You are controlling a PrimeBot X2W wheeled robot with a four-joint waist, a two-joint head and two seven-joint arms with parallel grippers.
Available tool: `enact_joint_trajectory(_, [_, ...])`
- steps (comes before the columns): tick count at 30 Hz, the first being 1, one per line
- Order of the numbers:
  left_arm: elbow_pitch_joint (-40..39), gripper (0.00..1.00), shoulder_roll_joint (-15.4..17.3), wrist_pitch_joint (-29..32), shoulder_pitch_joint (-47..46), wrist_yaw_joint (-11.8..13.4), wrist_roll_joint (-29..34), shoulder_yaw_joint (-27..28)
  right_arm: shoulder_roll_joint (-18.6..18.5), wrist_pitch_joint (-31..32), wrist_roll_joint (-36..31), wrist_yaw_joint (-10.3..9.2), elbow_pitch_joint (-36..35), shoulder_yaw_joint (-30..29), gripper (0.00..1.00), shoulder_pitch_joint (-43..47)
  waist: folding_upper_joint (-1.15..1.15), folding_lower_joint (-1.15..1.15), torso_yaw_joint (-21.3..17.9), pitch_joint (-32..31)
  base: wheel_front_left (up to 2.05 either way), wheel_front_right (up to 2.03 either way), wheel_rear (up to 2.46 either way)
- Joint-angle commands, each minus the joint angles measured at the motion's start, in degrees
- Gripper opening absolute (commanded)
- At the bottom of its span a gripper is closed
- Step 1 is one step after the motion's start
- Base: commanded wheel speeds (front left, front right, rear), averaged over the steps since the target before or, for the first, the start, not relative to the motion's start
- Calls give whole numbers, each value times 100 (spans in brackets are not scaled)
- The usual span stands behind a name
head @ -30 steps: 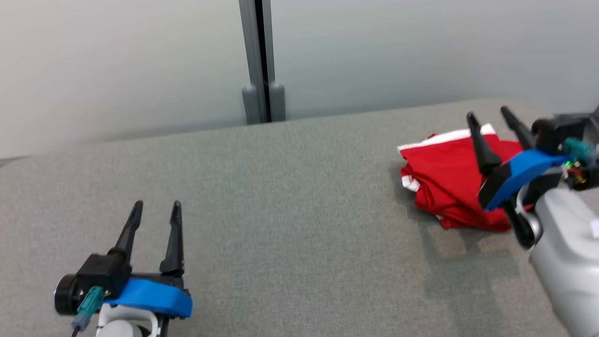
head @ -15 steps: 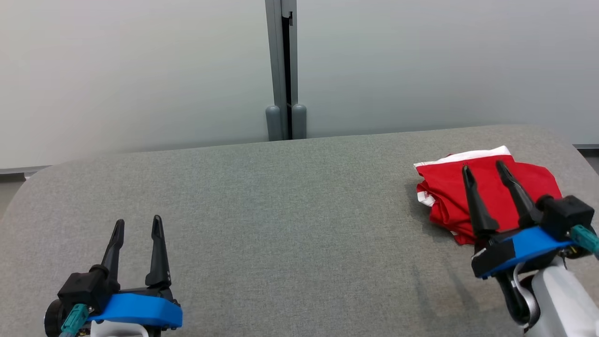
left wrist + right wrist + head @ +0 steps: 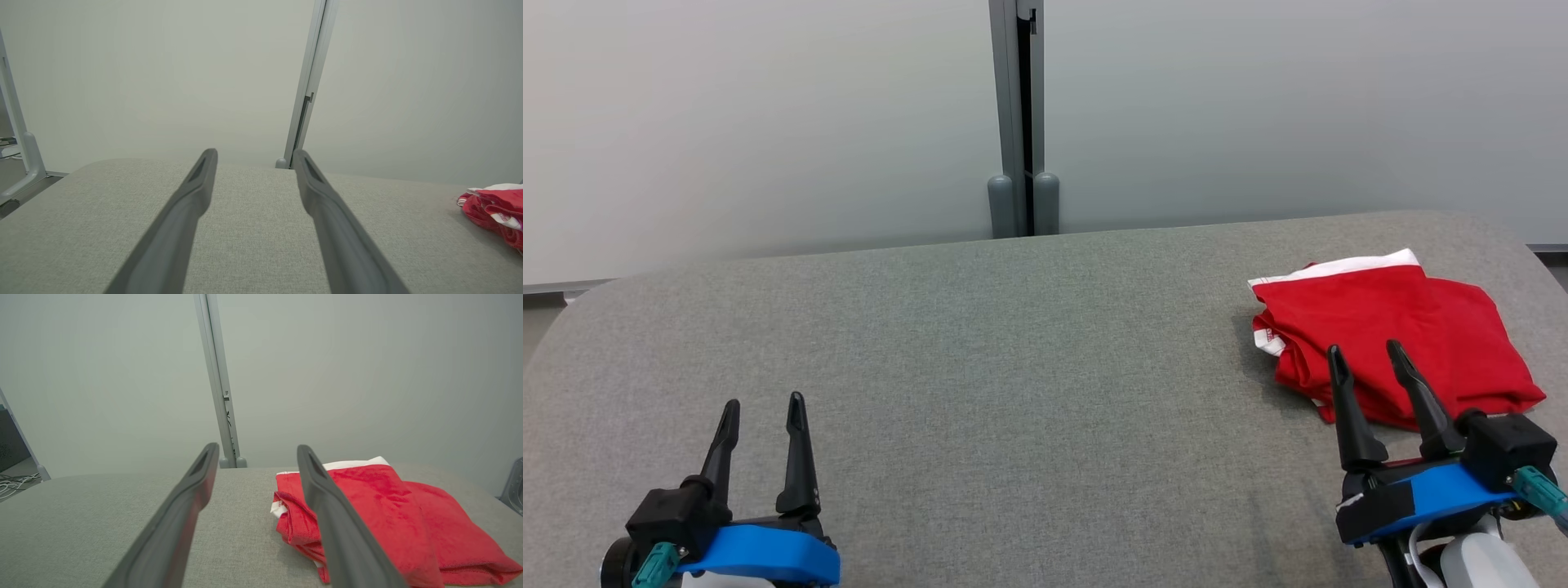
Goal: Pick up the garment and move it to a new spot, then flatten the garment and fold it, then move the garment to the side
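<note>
The red garment [image 3: 1388, 343] with a white edge lies in a soft, folded pile on the grey bench [image 3: 1013, 327]. It sits just in front of the right hand [image 3: 1364, 351], a little off to that hand's right side. It is far away from the left hand [image 3: 764, 402], way over on that hand's right.

The pile looks folded and it rests near the end of the bench. So I think the folding is done and the last step, putting it to the side, is done or almost done. It could use a little tidying, because the layers on the near side look bunched.

If so, the next move is small. The hands only need to stay clear and not drag the cloth. If the pile must go further, the right hand is the one to do it. It would reach forward, dip down, and pinch the near edge through all the layers so that the fold stays together.

The right hand has its two dark fingers spread wide and holds nothing. In its own wrist view [image 3: 257, 447], the garment [image 3: 388, 506] lies ahead, past the right finger. I think there is a gap between them, but I cannot be sure.

The left hand is wide open too, holds nothing, and hangs over bare bench.
</note>
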Motion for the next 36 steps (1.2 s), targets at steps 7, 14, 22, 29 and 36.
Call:
enact_joint_trajectory(7, [35,100,18,-24,-68,-67,101,-30,74,-18,-98,1,-7,-32,100,71,0,0,-22,21,0,0,0])
enact_joint_trajectory(14, [53,100,-5,-24,-60,-77,102,-27,106,-18,-45,1,79,-1,100,109,0,0,-53,25,0,0,0])
enact_joint_trajectory(22, [234,0,-66,166,16,-72,-276,20,145,144,328,0,215,-68,0,66,0,0,-50,32,0,0,0])
enact_joint_trajectory(29, [181,0,-84,356,-20,-76,-1024,70,187,339,1052,0,164,-148,0,90,0,0,-34,40,0,0,0])
enact_joint_trajectory(36, [132,0,-101,523,-54,-80,-1704,112,226,512,1713,0,120,-218,0,110,0,0,-17,49,0,0,0])
